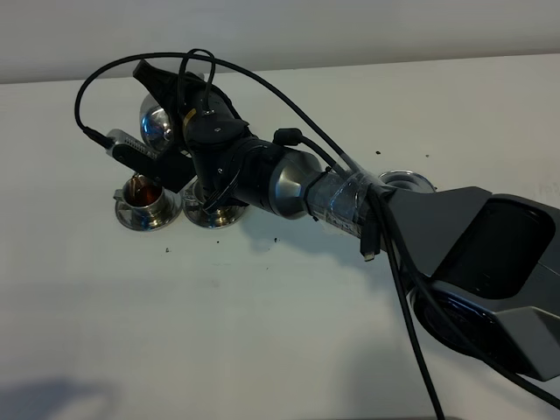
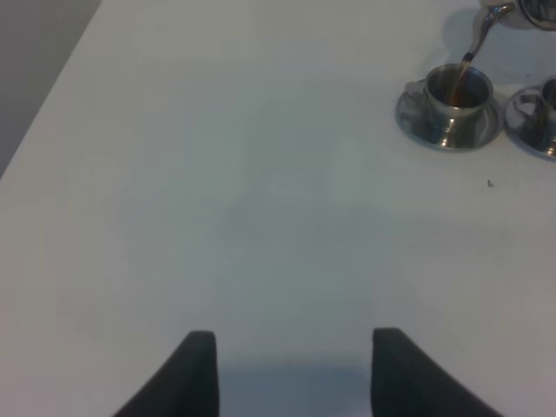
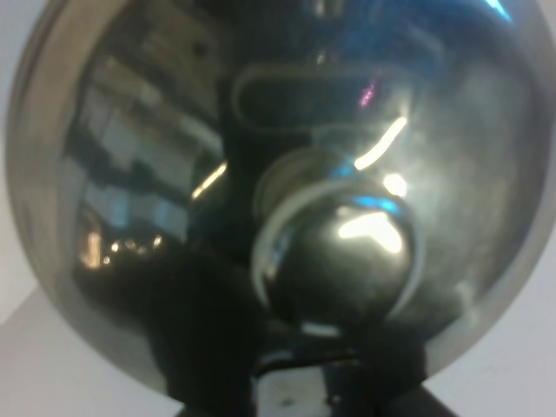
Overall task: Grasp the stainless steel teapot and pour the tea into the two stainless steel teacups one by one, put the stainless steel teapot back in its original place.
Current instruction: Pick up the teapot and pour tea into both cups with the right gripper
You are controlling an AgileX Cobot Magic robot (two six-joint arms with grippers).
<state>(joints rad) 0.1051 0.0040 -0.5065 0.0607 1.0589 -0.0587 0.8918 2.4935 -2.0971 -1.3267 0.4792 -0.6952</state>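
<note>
The stainless steel teapot (image 1: 156,122) hangs tilted above the table at the back left, held by my right gripper (image 1: 175,131), which is shut on it. A thin brown stream runs from its spout (image 2: 480,33) into the left teacup (image 1: 140,194), which holds brown tea on its saucer (image 1: 131,219). That cup also shows in the left wrist view (image 2: 456,89). The second teacup (image 1: 210,210) stands just right of it, partly hidden under my right arm; it also shows in the left wrist view (image 2: 540,109). The teapot's domed lid and knob (image 3: 347,252) fill the right wrist view. My left gripper (image 2: 294,373) is open and empty above bare table.
A round steel rim (image 1: 407,181) shows behind my right arm. Black cables (image 1: 262,87) loop over the wrist. Small dark specks (image 1: 166,251) lie on the white table. The table's edge (image 2: 52,87) runs along the left of the left wrist view.
</note>
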